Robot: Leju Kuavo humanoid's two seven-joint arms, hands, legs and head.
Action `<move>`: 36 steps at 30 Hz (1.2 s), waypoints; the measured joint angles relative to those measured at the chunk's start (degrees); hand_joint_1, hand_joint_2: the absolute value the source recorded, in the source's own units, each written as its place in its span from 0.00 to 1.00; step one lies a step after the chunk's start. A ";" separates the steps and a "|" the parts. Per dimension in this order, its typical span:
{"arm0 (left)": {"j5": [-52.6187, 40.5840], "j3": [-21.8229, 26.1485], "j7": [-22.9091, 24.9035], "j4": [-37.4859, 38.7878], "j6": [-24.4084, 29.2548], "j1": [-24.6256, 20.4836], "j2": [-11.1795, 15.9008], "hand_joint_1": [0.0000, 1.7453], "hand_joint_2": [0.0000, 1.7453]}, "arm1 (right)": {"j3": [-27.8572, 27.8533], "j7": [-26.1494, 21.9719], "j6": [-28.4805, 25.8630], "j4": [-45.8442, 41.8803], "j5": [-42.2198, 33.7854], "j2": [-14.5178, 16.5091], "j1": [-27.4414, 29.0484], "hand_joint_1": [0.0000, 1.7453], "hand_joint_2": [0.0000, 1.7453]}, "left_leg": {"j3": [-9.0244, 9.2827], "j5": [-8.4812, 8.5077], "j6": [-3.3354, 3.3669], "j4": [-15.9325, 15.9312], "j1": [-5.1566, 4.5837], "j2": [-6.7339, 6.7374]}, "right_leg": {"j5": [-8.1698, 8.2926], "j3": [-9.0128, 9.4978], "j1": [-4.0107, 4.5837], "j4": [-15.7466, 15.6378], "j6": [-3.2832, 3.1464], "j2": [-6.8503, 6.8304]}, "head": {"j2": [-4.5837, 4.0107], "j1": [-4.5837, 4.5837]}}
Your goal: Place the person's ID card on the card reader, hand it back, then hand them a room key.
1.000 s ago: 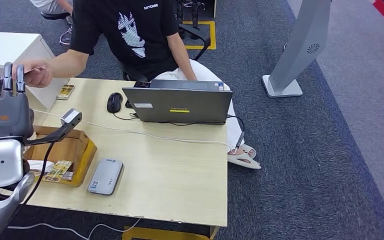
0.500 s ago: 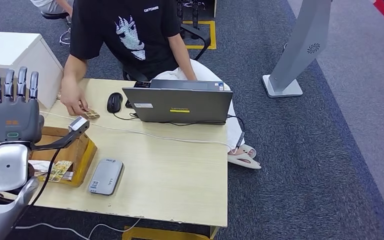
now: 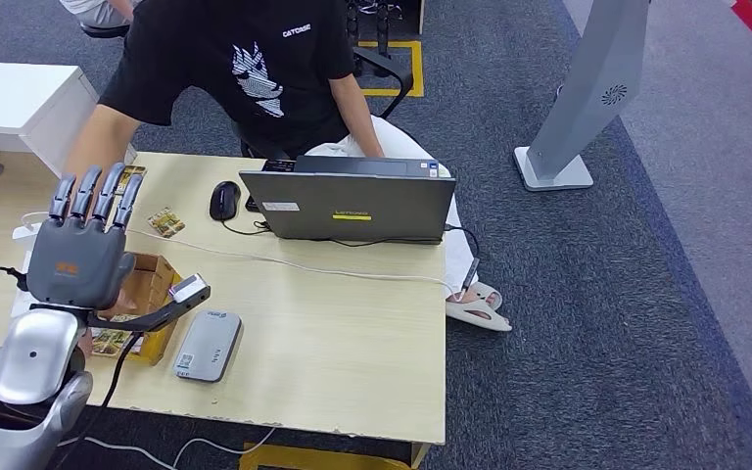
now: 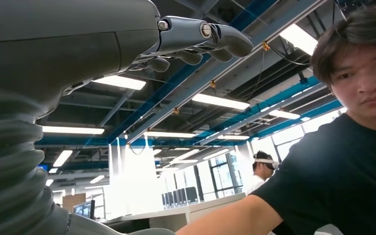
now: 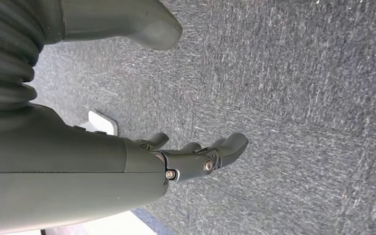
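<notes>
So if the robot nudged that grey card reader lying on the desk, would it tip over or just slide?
Probably slide. The card reader lies flat and low on the smooth wooden desk, so tipping seems unlikely. Its rounded plastic-looking shell suggests it is light and a little slippery. No cable shows on it, so little would hold it back.

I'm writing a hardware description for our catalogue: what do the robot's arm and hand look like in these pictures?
The left arm is smooth silver with rounded joint shells. The left robot hand has a grey back bearing a small orange marking, dark segmented fingers and a thick grey thumb. A thin black cable runs beside the forearm. At the base of the thumb sits a grey ribbed cover. The right robot hand looks alike: grey, with visible screws.
</notes>
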 joint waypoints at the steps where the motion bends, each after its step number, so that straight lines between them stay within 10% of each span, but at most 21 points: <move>1: 0.00 0.01 -0.01 -0.14 0.00 0.10 -0.15 0.00 1.00 | -0.11 0.02 0.00 -0.08 0.00 0.03 0.01 0.00 1.00 | 0.00 0.00 0.00 0.00 0.00 0.00 | 0.00 0.00 0.00 0.00 0.00 0.00 | 0.00 0.01; 19: 3.31 2.91 -15.13 -15.11 -0.96 16.56 -11.78 0.00 1.00 | -3.65 0.53 3.27 -5.39 -2.24 1.31 0.69 0.00 1.00 | -0.06 -0.06 0.07 0.00 -0.07 0.02 | -0.03 -0.03 -0.07 -0.05 0.04 -0.01 | 0.00 0.03; 36: 4.11 2.91 -13.61 -22.36 -5.80 23.52 -12.70 0.00 1.00 | -2.85 5.16 3.30 -6.58 -11.98 1.48 0.83 0.00 1.00 | -0.03 -0.03 0.05 0.00 -0.06 0.01 | -0.03 -0.03 -0.06 -0.03 0.04 -0.02 | 0.00 0.04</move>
